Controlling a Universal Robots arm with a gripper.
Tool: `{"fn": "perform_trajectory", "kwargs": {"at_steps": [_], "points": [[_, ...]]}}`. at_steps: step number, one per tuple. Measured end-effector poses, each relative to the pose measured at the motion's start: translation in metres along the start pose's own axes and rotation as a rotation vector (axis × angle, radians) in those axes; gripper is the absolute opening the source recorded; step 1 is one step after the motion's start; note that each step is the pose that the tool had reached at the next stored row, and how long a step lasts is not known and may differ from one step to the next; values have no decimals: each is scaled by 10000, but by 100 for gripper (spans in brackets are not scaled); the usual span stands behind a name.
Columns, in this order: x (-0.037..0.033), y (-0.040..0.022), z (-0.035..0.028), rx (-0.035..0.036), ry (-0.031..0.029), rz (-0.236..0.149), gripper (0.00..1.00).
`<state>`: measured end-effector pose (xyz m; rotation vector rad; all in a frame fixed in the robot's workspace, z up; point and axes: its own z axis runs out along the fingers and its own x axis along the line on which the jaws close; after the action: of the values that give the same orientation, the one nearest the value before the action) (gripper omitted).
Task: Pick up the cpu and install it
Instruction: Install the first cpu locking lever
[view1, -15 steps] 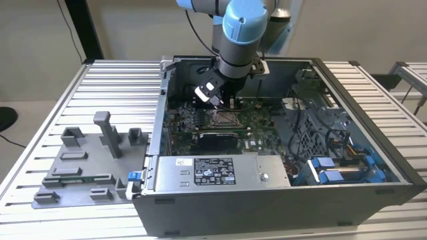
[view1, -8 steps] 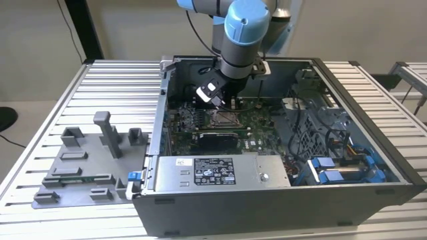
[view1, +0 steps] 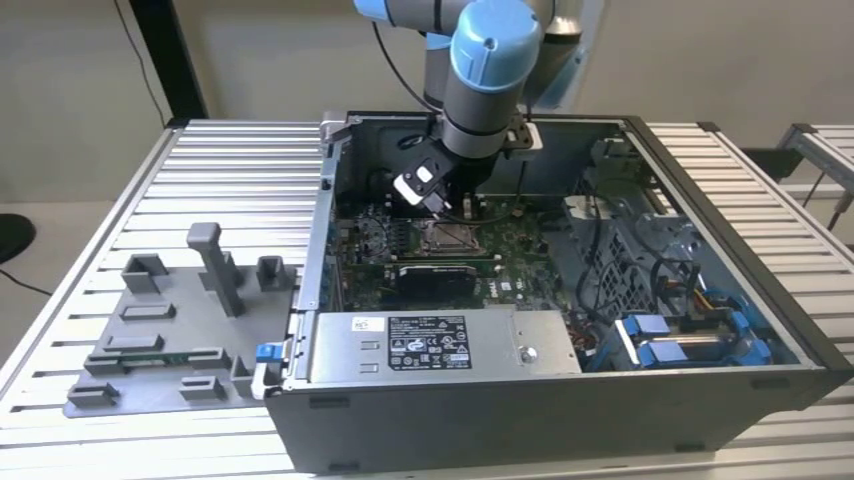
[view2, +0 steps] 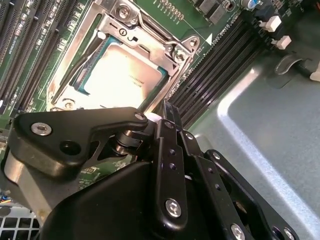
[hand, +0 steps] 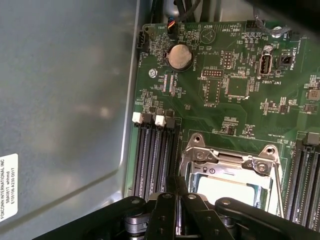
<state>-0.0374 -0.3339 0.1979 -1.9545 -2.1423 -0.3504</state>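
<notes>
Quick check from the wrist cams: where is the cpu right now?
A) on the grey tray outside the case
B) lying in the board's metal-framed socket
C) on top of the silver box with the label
B: in the second wrist view the pale-topped cpu lies within the socket frame, just ahead of the gripper.

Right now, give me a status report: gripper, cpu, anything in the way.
Gripper shut, holding nothing, just above the socket frame. Cpu seated in socket, pale top showing. Frame open around it, nothing on top.
</notes>
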Motion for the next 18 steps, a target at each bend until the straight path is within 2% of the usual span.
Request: {"fn": "perform_trajectory", "kwargs": {"at_steps": [18], "points": [[-11, 8, 30, 0, 1, 0, 0]]}}
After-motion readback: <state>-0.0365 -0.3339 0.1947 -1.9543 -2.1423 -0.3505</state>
